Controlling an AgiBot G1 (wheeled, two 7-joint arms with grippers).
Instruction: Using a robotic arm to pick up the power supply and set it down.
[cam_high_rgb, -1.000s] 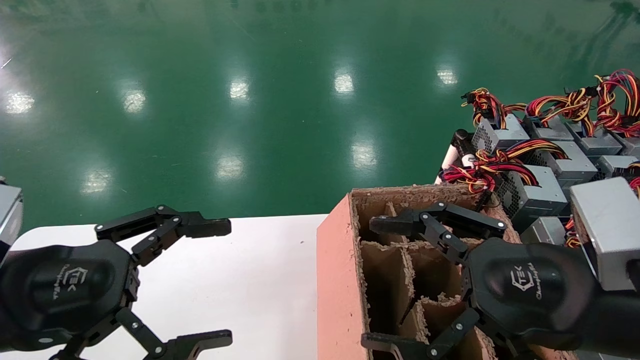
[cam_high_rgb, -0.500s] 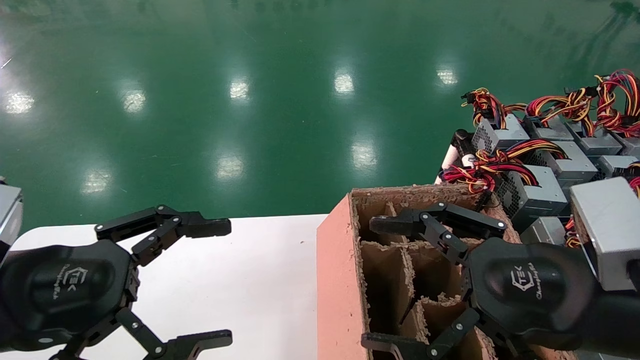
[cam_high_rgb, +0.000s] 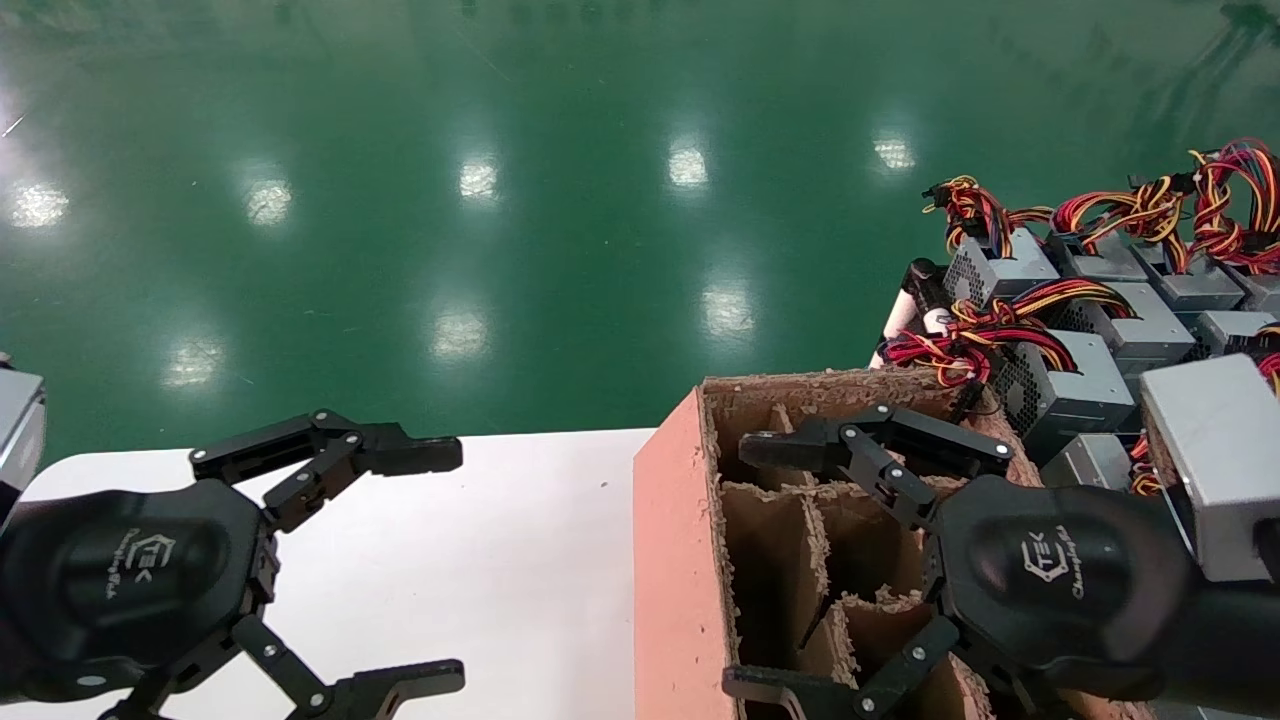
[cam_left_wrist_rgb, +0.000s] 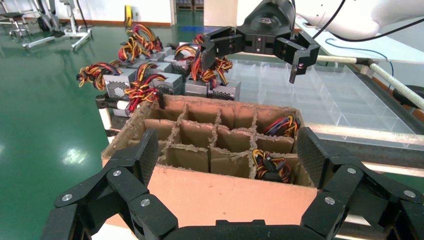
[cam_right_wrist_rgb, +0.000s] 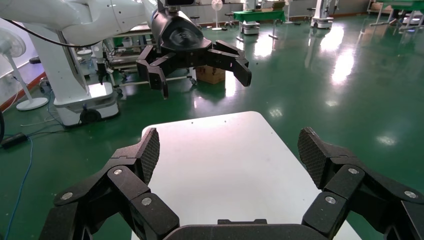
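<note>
Several grey power supplies (cam_high_rgb: 1060, 385) with red, yellow and black cable bundles stand packed together at the far right, beyond a pink cardboard box (cam_high_rgb: 670, 520) with paper dividers. In the left wrist view the power supplies (cam_left_wrist_rgb: 170, 82) sit behind the box (cam_left_wrist_rgb: 225, 192), and cable bundles (cam_left_wrist_rgb: 270, 165) show in two of its cells. My right gripper (cam_high_rgb: 740, 567) hangs open over the box, holding nothing. My left gripper (cam_high_rgb: 455, 566) is open and empty over the white table (cam_high_rgb: 500, 560), facing the box's side.
The table's rounded white top (cam_right_wrist_rgb: 225, 160) lies under the right wrist's view, with green floor beyond its edges. A clear plastic compartment tray (cam_left_wrist_rgb: 325, 95) sits past the box. The other arm's gripper (cam_left_wrist_rgb: 255, 50) hovers above the box.
</note>
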